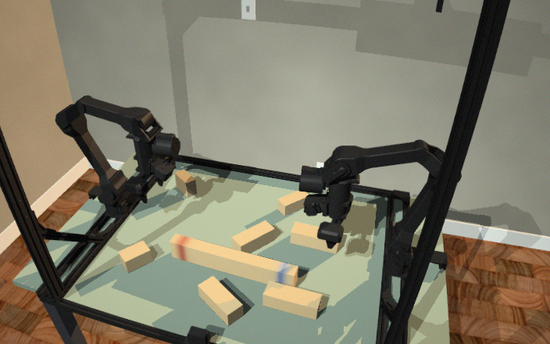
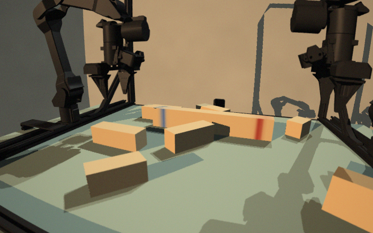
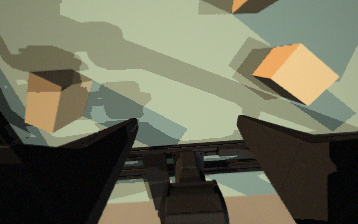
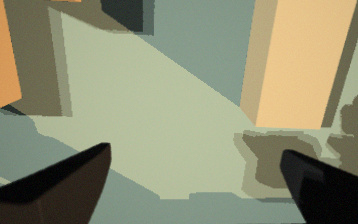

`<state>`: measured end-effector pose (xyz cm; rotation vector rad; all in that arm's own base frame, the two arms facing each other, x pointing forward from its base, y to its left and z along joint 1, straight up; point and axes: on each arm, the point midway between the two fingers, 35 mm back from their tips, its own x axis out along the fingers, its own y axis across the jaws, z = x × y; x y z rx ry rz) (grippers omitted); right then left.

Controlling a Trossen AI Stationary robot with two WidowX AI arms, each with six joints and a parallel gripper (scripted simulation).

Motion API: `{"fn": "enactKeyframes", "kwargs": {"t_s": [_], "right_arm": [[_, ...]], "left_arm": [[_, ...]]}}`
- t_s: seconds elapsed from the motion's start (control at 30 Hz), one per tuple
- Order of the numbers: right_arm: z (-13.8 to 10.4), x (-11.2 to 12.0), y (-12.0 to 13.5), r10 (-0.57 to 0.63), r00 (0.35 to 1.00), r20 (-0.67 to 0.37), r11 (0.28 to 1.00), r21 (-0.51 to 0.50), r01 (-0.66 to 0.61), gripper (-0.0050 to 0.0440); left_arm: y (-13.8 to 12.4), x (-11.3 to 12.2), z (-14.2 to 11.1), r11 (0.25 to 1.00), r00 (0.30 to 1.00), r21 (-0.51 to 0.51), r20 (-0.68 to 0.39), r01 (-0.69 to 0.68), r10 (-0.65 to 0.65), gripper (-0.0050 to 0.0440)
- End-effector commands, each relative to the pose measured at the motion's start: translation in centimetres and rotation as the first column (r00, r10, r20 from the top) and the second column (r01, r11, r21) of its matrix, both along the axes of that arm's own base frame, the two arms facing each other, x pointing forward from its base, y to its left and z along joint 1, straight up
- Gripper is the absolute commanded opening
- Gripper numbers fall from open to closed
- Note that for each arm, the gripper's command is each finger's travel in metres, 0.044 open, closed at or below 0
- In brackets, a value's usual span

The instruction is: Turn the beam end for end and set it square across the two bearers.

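Observation:
The beam (image 1: 230, 259) (image 2: 241, 123) lies among several tan blocks; its red band is toward the left arm and its blue band toward the right arm. Which two blocks are the bearers I cannot tell. Two roughly parallel blocks flank the blue end: a near block (image 1: 290, 302) and a far block (image 1: 305, 239) (image 2: 115, 135) (image 4: 305, 65). My left gripper (image 2: 331, 114) (image 3: 187, 121) is open and empty, drawn back beyond the red end. My right gripper (image 2: 115, 95) (image 4: 196, 154) is open and empty, above the table beside the far block's end.
An angled block (image 1: 253, 237) (image 2: 189, 137) sits close behind the beam, another angled block (image 1: 220, 302) in front. A small block (image 1: 135, 257) (image 2: 296, 127) (image 3: 305, 75) is past the red end. Two more blocks stand behind: one (image 1: 185, 182) (image 3: 42, 107), another (image 1: 290, 202) (image 2: 118, 176). Frame rails (image 1: 239, 168) edge the table.

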<state>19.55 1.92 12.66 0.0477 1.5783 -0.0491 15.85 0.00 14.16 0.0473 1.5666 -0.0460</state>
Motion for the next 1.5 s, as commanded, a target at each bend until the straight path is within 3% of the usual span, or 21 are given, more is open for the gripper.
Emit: {"fn": "enactKeyframes", "kwargs": {"t_s": [0.0,1.47], "right_arm": [[-0.1,1.1,0.4,0.000,1.000,0.008,1.000,0.001,0.000,0.0410],[-2.1,9.5,4.3,0.000,1.000,0.008,1.000,0.001,0.000,0.0410]], "left_arm": [[0.0,-0.1,-0.1,1.000,1.000,-0.001,-0.004,0.002,-0.002,0.0440],[0.0,-0.1,-0.1,1.000,1.000,-0.001,-0.004,0.002,-0.002,0.0440]]}}
